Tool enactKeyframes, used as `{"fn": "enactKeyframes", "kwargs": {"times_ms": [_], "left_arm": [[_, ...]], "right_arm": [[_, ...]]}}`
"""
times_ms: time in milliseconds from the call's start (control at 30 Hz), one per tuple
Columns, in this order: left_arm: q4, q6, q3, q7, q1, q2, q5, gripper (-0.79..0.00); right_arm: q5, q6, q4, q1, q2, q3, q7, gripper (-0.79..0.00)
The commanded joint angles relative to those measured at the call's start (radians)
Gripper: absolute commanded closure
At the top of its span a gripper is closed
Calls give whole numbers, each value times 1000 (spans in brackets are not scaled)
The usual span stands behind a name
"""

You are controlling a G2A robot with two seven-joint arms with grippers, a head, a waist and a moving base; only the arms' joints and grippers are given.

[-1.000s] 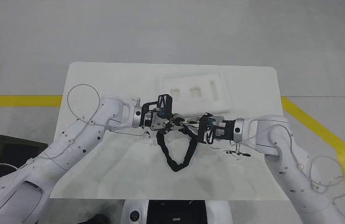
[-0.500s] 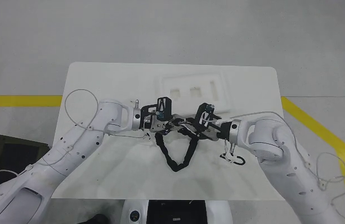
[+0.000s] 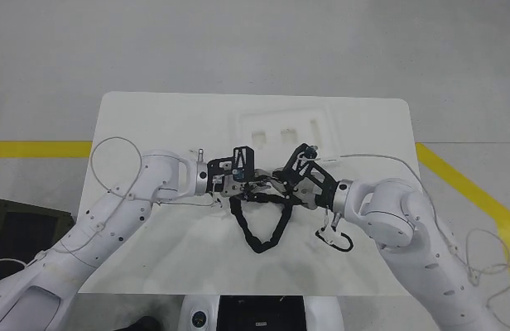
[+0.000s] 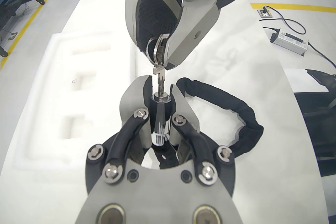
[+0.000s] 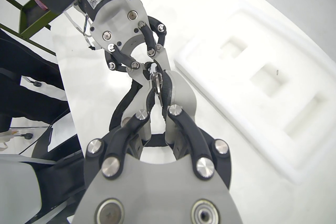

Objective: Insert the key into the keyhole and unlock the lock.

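Top view: left hand (image 3: 248, 187) and right hand (image 3: 278, 185) are met tip to tip over mid bench (image 3: 156, 124); black chain (image 3: 259, 245) is looped toward the near edge.
Left wrist view: lock cylinder (image 4: 160, 120) is clamped in the left hand; key (image 4: 160, 70) tip is sunk into its end face.
Right wrist view: key head is pinched by the closed right hand; foam tray (image 5: 210, 78) is seen on the far side.

One worktop (image 3: 156, 116) carries one white foam tray (image 3: 276, 114), which has three rectangular recesses. There is one lock (image 4: 159, 120) with one black sleeved loop (image 4: 244, 114). There is one key (image 4: 160, 79) on one ring (image 4: 149, 48). Two pincers count: the left pincer (image 4: 160, 87) and the right pincer (image 5: 158, 90).
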Motion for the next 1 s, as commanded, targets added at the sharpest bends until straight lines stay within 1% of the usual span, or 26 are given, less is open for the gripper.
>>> {"fn": "enactKeyframes", "kwargs": {"times_ms": [0,33,100,133,167,200,233,267,300,500,600,767,833,967], "left_arm": [[-3,3,-8,-1,8,0,1,0],[-4,3,-12,0,13,1,0,0],[-4,7,-21,0,21,1,1,0],[-4,9,-26,2,26,1,0,0],[-4,8,-30,1,30,2,2,0],[-2,9,-34,1,34,2,2,0],[-1,9,-38,3,38,2,1,0],[1,9,-42,4,41,2,0,0],[1,13,-47,14,47,2,-9,0],[-1,8,-68,25,66,1,-6,0],[0,12,-77,28,76,0,-6,0],[16,32,-105,46,101,1,-19,0],[23,48,-126,68,116,3,-29,0],[23,83,-182,101,153,14,-29,0]], "right_arm": [[-2,3,1,1,-1,-4,-4,-9],[-3,4,1,1,-1,-6,-7,-31],[-8,4,4,1,-1,-9,-16,0],[-11,5,5,1,-2,-10,-23,0],[-16,4,6,0,-2,-11,-30,-15],[-19,3,6,-1,-2,-13,-34,-65],[-22,3,7,-3,-2,-16,-37,-179],[-25,3,7,-4,-2,-17,-44,-388],[-29,3,8,-5,-3,-20,-49,-785],[-47,-8,16,-6,-5,-31,-97,-785],[-70,-1,11,-5,-7,-25,-145,-785],[-104,15,2,-35,-6,8,-260,-785],[-128,11,1,-57,-4,26,-305,-785],[-157,52,0,-121,-3,58,-430,-785]]}}
